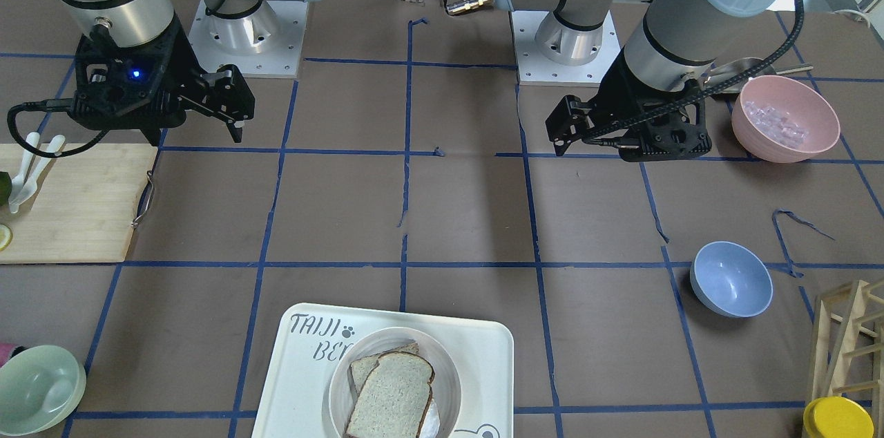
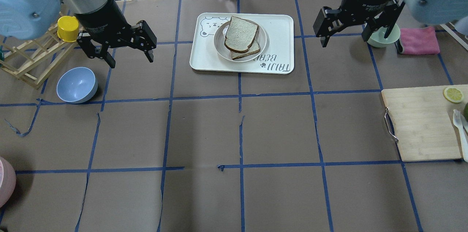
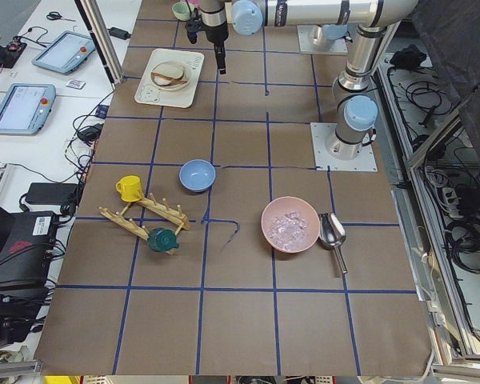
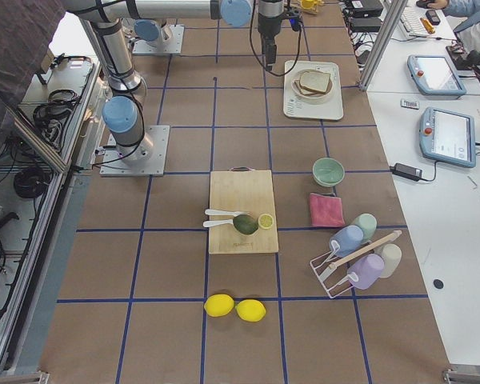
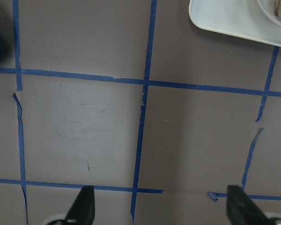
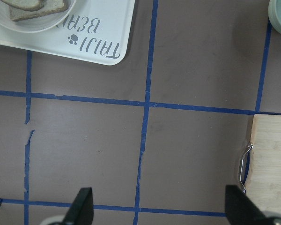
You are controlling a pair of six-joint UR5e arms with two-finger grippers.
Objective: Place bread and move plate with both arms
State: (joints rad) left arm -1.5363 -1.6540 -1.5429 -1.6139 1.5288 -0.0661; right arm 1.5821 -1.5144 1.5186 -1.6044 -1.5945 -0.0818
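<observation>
From overhead, a white tray sits at the far middle of the bench. The plate lies on the tray. The bread lies on the plate, overlapping a second slice beneath it. The left claw hangs above the bench to the left of the tray, fingers spread wide and holding nothing. The right claw hangs to the right of the tray, equally wide and empty. A blue bowl stands near the left claw, and a cutting board lies at the right edge.

From the front, the bread covers most of the plate. A pink bowl stands beside the left arm.

In both side views the plate with the bread shows small on the tray at the bench's far end.

The left wrist view shows two fingertips wide apart over blue tape, with a tray corner at top right. The right wrist view shows the same wide spread, with the plate's rim and the bread at top left.
</observation>
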